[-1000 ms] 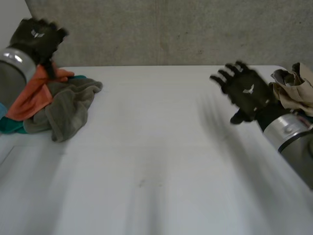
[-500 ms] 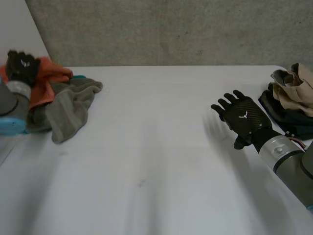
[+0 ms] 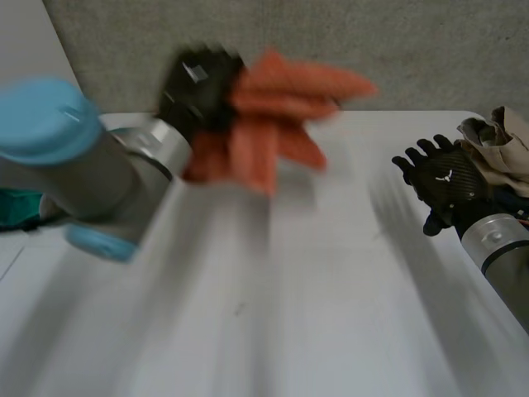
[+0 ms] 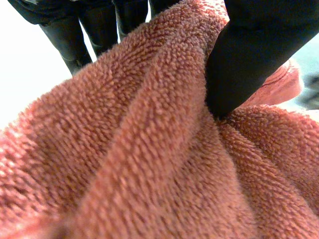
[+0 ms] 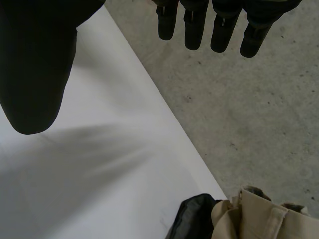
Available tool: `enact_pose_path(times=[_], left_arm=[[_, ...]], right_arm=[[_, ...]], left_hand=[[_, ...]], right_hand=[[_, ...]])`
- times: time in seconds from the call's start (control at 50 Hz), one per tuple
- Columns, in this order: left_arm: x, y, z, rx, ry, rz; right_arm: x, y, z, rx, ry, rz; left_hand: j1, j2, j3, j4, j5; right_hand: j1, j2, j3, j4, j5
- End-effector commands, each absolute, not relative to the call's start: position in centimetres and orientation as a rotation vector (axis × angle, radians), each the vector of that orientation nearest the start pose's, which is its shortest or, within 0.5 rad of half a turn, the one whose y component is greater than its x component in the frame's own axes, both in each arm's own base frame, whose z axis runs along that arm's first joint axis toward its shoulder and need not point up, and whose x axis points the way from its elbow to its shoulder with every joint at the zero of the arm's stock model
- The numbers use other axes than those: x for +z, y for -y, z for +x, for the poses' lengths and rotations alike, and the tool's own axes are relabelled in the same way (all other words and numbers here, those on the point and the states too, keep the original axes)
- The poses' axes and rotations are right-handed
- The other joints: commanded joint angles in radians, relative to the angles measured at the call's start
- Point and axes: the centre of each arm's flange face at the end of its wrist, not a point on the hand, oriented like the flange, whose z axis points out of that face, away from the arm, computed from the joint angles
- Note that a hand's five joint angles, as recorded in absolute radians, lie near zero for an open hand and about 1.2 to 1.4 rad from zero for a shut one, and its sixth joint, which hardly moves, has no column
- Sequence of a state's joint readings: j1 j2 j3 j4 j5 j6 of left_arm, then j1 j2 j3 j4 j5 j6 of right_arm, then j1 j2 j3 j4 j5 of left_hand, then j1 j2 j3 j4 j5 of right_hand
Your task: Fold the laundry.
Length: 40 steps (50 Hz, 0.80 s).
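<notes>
Left hand [image 3: 197, 87] pinches orange terry towel [image 3: 277, 116] by a bunch: soft, light, limp; corners look better holds. Right hand [image 3: 442, 178] spread, empty.

A white table [image 3: 331, 289] fills the foreground, its top plain and smooth, with a small dark speck near the middle. Behind its far edge stands a grey concrete wall [image 3: 430, 50], rough and speckled. In the right wrist view the table [image 5: 99, 179] ends against the same grey concrete.
</notes>
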<state>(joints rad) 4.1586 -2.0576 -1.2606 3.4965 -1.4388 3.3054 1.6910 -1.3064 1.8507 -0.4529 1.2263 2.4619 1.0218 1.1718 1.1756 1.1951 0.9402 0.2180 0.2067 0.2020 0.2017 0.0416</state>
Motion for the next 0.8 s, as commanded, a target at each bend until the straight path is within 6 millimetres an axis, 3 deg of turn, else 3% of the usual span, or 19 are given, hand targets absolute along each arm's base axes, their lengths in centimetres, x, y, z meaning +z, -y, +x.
enact_pose_path(times=[0.02, 0.04, 0.08, 0.14, 0.18, 0.28, 0.32, 0.38, 0.42, 0.54, 0.72, 0.8], left_arm=[[16.3, 27.0, -36.8, -2.237, -2.448, 1.196], [15.0, 26.4, -36.8, -2.148, -2.508, 1.238], [14.6, 26.0, -36.6, -2.086, -2.543, 1.263], [15.7, 25.3, -36.5, -2.072, -2.545, 1.282], [18.7, 25.1, -36.1, -2.155, -2.494, 1.252], [23.3, 24.5, -34.6, -2.293, -2.402, 1.171], [24.7, 24.4, -33.4, -2.322, -2.369, 1.128], [25.2, 24.2, -32.0, -2.310, -2.371, 1.086], [24.8, 23.9, -31.5, -2.285, -2.388, 1.083], [21.8, 23.0, -29.9, -2.156, -2.446, 0.990], [17.5, 26.1, -29.3, -2.100, -2.417, 0.830], [15.4, 27.6, -29.4, -2.035, -2.449, 0.824]], right_arm=[[18.6, 30.8, 19.4, -2.220, -2.059, -1.259], [18.7, 31.0, 19.3, -2.224, -2.064, -1.252], [18.7, 31.1, 19.1, -2.227, -2.071, -1.248], [19.1, 31.5, 18.8, -2.238, -2.099, -1.211], [19.5, 31.7, 18.7, -2.229, -2.128, -1.161], [21.0, 31.6, 18.8, -2.118, -2.191, -1.050], [21.8, 31.4, 19.0, -2.025, -2.229, -0.983], [22.7, 30.8, 20.0, -1.888, -2.248, -0.899], [23.1, 30.6, 20.7, -1.820, -2.248, -0.864], [19.9, 31.4, 23.4, -1.562, -2.282, -0.831], [15.8, 31.6, 28.0, -1.474, -2.230, -0.948], [14.4, 32.5, 28.7, -1.511, -2.197, -0.954]], left_hand=[[0.137, -0.013, -0.017, -0.037, 0.044], [-0.305, -0.455, -0.459, -0.478, -0.398], [-0.552, -0.702, -0.706, -0.726, -0.645], [-0.650, -0.799, -0.803, -0.823, -0.742], [-0.705, -0.855, -0.859, -0.879, -0.798], [-0.700, -0.850, -0.854, -0.873, -0.793], [-0.688, -0.838, -0.842, -0.861, -0.781], [-0.679, -0.829, -0.833, -0.852, -0.772], [-0.665, -0.815, -0.818, -0.838, -0.757], [-0.641, -0.791, -0.795, -0.814, -0.734], [-0.659, -0.809, -0.812, -0.832, -0.751], [-0.659, -0.809, -0.812, -0.832, -0.751]], right_hand=[[-0.043, -0.032, -0.027, -0.027, -0.042], [-0.043, -0.032, -0.027, -0.027, -0.042], [-0.043, -0.032, -0.027, -0.027, -0.042], [-0.043, -0.032, -0.027, -0.027, -0.042], [-0.043, -0.032, -0.027, -0.027, -0.042], [-0.043, -0.032, -0.027, -0.027, -0.042], [-0.043, -0.032, -0.027, -0.027, -0.042], [-0.043, -0.032, -0.027, -0.027, -0.042], [-0.043, -0.032, -0.027, -0.027, -0.042], [0.102, 0.113, 0.118, 0.118, 0.104], [0.213, 0.225, 0.229, 0.230, 0.215], [0.260, 0.272, 0.276, 0.277, 0.262]])
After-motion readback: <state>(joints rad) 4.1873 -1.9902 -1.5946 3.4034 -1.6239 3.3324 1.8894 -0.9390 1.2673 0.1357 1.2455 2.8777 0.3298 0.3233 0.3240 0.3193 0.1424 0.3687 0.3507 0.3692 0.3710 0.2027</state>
